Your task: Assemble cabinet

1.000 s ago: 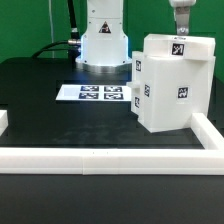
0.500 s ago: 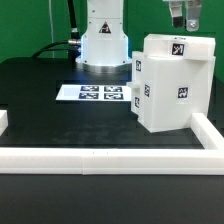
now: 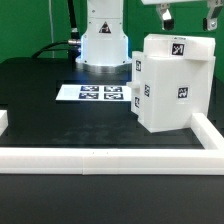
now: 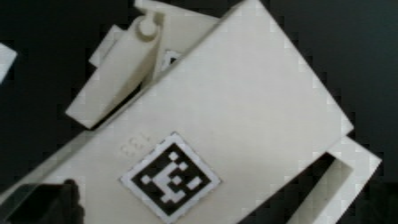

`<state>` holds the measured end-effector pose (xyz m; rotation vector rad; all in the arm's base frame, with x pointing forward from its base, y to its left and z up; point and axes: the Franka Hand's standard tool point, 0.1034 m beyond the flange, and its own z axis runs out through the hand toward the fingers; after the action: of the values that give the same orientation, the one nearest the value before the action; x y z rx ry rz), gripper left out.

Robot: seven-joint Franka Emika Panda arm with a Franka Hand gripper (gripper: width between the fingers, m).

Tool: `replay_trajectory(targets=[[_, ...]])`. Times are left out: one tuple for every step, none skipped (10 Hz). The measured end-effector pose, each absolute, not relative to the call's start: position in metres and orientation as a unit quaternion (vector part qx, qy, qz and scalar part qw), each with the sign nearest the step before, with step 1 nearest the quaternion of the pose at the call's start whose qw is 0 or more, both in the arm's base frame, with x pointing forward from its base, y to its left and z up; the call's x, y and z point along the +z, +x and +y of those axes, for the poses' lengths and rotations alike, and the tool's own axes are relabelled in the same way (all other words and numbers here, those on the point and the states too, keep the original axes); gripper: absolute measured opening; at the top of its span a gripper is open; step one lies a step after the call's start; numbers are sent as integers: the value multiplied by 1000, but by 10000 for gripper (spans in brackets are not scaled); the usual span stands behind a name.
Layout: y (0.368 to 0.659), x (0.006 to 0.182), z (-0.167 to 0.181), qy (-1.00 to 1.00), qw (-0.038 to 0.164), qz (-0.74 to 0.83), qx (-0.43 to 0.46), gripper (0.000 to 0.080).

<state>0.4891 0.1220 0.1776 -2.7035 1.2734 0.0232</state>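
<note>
The cabinet (image 3: 170,85) is a white boxy body with square tags on its faces, standing upright on the black table at the exterior view's right. My gripper (image 3: 190,12) hangs above its top at the frame's upper edge, open and empty, with one finger (image 3: 165,13) and the other (image 3: 215,15) spread wide. In the wrist view the cabinet's tagged top (image 4: 214,120) fills the picture below the gripper (image 4: 196,205), with a dark fingertip (image 4: 39,203) at one side. The cabinet's hollow side is hidden.
The marker board (image 3: 95,93) lies flat left of the cabinet. A long low white border rail (image 3: 100,157) runs along the front and turns back at the right (image 3: 206,130). The arm's white base (image 3: 103,40) stands behind.
The gripper above the cabinet has turned and its fingers have stayed apart. The cabinet has not moved.
</note>
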Motion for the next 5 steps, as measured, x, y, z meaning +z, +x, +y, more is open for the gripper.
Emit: replay_trajectory(targets=[[489,178,122,-922,77,380,4,797],[489,178,122,-933,77,352,2,797],[489,178,122,-945,77,319,-1,797],[489,178,122,-956,77,283,-4,797],[489,178,121,-966,76,245,-7,797]])
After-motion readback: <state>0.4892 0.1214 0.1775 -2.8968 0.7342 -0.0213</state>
